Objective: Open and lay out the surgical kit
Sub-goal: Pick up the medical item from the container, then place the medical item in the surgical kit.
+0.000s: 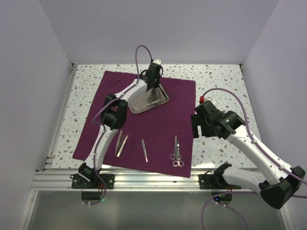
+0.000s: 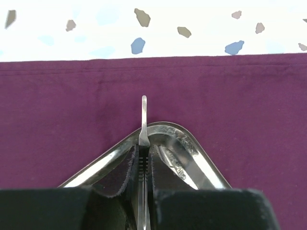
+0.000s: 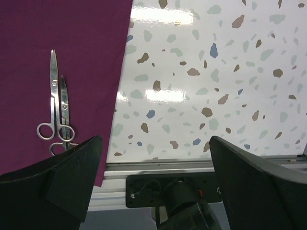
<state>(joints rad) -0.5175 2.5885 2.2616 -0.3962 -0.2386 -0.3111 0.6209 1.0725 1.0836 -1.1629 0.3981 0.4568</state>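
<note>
The purple-maroon cloth wrap lies spread flat on the table. The steel tray sits on its far middle. My left gripper hangs over the tray's far corner, shut on a slim silver scalpel handle whose tip sticks out past the tray rim. Two pairs of ring-handled scissors lie side by side near the cloth's front right; they also show in the right wrist view. Tweezers and a single one lie at the front left. My right gripper is open and empty beside the cloth's right edge.
An aluminium rail runs along the near table edge, with both arm bases on it. The right arm's base mount lies below the right gripper. White walls close the table on the left, back and right. Speckled table shows right of the cloth.
</note>
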